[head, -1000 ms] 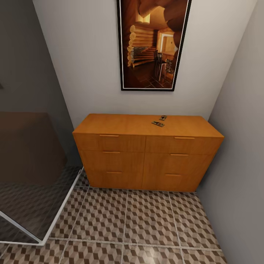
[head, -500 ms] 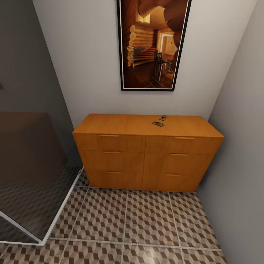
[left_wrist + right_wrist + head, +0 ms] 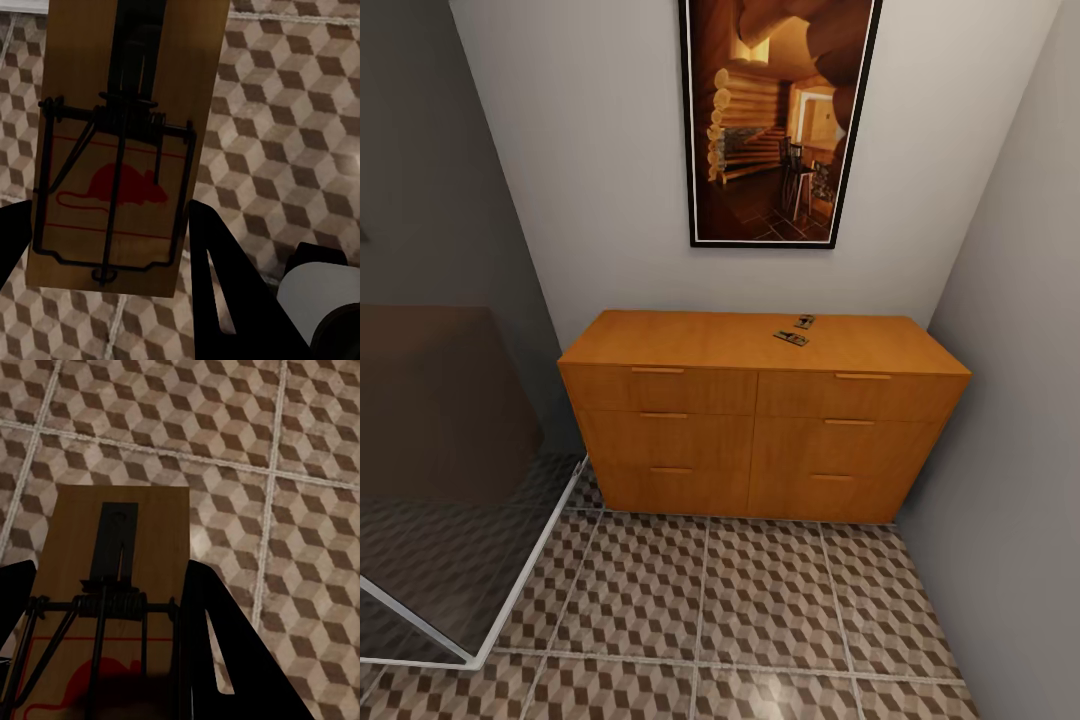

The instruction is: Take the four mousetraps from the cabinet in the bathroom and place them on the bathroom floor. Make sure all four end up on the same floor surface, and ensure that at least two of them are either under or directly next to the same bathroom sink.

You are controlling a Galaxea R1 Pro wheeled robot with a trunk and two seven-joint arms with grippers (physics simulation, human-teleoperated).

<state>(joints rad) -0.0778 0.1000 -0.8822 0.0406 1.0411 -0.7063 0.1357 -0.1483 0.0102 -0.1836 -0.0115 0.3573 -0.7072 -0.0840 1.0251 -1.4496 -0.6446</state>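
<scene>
The left gripper (image 3: 105,232) is clamping a mousetrap (image 3: 124,142) between its two dark fingers (image 3: 225,292), the jaws closed against the long edges of the wooden board. The board is lying face-up between them, its wire bar and spring framing a red mouse print, and it is reaching out well past the fingertips. Beyond the trap, the bathroom floor (image 3: 292,120) is spreading out below, cube-patterned tiles with pale grout lines.

The right gripper (image 3: 105,645) is holding a second mousetrap (image 3: 116,585) the same way, jaws pressing on both long edges, the coiled spring sitting level with the fingertips and the dark metal tongue pointing outward. Past its far edge the same tiled floor (image 3: 300,435) is showing.

In the head view, the orange-brown cabinet (image 3: 760,430) is standing against the pale wall in a corner, all drawer fronts closed. On its top, right of centre, two more mousetraps are resting: the nearer trap (image 3: 791,338) and the farther trap (image 3: 804,322), just beside each other but apart. A framed picture (image 3: 778,120) of a log interior is hanging above the cabinet. A glass shower screen (image 3: 470,560) is standing to the left of the cabinet.
</scene>
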